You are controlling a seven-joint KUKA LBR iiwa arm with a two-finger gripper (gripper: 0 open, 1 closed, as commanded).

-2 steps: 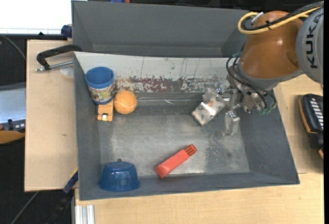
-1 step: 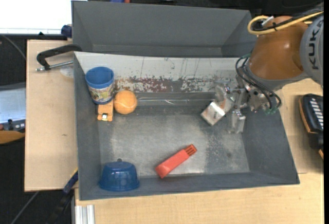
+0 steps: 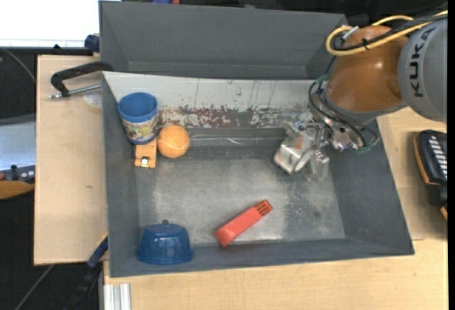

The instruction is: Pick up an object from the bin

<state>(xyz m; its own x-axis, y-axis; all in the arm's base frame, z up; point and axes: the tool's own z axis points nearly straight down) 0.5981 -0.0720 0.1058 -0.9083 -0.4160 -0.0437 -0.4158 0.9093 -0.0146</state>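
Note:
My gripper (image 3: 297,154) hangs over bare bin floor in the right part of the bin, close to the back wall, with no loose thing under it. The nearest thing is a red flat tool with a toothed end (image 3: 243,223), lying slantwise on the floor in front of and left of the gripper. An orange ball (image 3: 173,141) rests well to the left by the back wall.
In the back left corner stands an upright blue cup (image 3: 138,116), with a small orange-yellow block (image 3: 146,156) just in front of it beside the ball. An upturned blue bowl (image 3: 164,243) sits in the front left corner. The arm's orange cover and cables hang above the bin's right side.

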